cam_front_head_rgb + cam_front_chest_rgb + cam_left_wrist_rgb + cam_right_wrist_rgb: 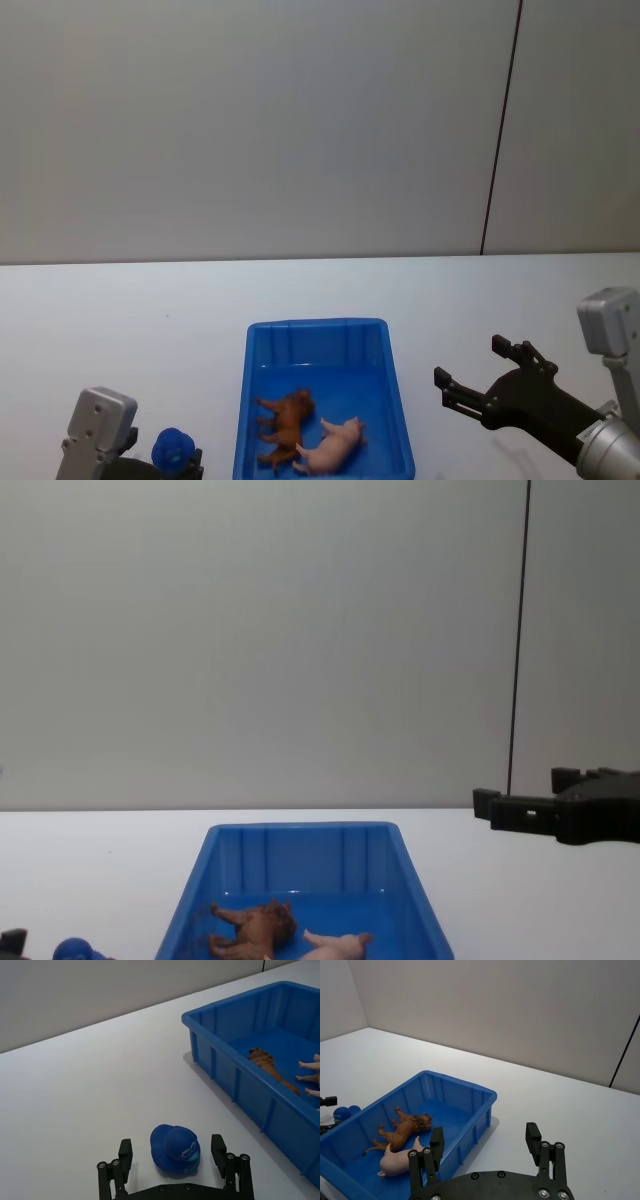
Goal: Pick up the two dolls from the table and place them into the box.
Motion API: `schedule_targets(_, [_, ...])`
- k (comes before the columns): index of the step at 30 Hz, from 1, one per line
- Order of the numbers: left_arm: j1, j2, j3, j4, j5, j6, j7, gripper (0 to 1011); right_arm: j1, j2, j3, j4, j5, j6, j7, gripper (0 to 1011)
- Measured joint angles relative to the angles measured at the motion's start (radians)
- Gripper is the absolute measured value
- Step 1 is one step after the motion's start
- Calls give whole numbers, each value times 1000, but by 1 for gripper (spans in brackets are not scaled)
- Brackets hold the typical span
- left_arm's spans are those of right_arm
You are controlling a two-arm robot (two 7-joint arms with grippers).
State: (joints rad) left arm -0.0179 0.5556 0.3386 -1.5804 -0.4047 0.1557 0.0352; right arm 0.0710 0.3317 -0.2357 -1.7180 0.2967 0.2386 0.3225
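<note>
Both dolls lie on their sides inside the blue box (316,325): the brown lion (285,425) on the left and the pale pink pig (332,447) beside it on the right. My right gripper (472,362) hovers over the white table (120,320) to the right of the box, open and empty. In the right wrist view its fingers (437,1142) frame part of the box's right wall and bare tabletop. My left gripper (171,1151) sits low at the box's left, open, its fingers on either side of a small blue toy (175,1150) without touching it.
The blue toy (172,448) rests on the table close to the box's left wall (235,1080). A plain grey wall with a dark vertical seam (500,130) stands behind the table. Bare tabletop stretches behind and to both sides of the box.
</note>
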Motion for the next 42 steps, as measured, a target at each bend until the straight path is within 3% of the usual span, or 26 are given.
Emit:
schedule_targets(5, [-17,-9,-1,27,11,4,-47,943,0,0,0,0,0,0,0,1001])
schedule_targets(17, [-57,-29,0,75,43,14,-125,589,0,0,0,0,0,0,0,1001])
schedule_targets(20, [-64,-30,-3,77,52,12,-134,544,0,0,0,0,0,0,0,1001])
schedule_targets(33, [-104,-26,-26,24,120,-5,-151,458,0,0,0,0,0,0,0,1001])
schedule_targets(40, [-154,-52,-23,2,175,-9,-191,412,0,0,0,0,0,0,0,1001])
schedule_targets(42, [-172,-65,-18,2,196,-10,-211,466,0,0,0,0,0,0,0,1001])
